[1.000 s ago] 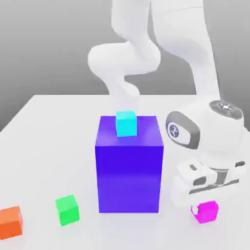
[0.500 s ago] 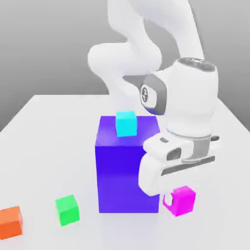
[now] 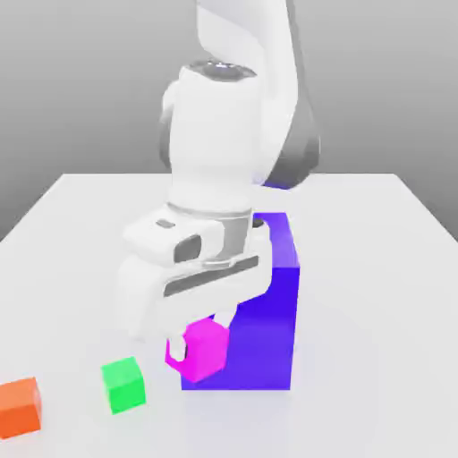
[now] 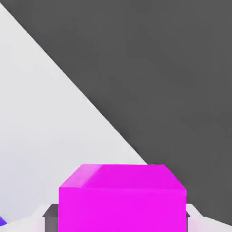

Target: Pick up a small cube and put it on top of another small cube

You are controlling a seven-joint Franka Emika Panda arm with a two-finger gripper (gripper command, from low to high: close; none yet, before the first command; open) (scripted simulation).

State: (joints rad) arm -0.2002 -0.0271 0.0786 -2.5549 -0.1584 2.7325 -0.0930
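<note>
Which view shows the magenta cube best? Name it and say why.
The hand view: the magenta cube sits large and unobstructed, top and front faces clear. The exterior view shows it smaller, under the hand, in front of the blue block.

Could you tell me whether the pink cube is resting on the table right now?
No, the pink cube hangs clear of the table, clamped in the gripper in front of the blue block.

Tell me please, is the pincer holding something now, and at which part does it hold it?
Yes. The pincer is shut on the small magenta cube, gripping it by two opposite side faces; the cube hangs clear of the table.
</note>
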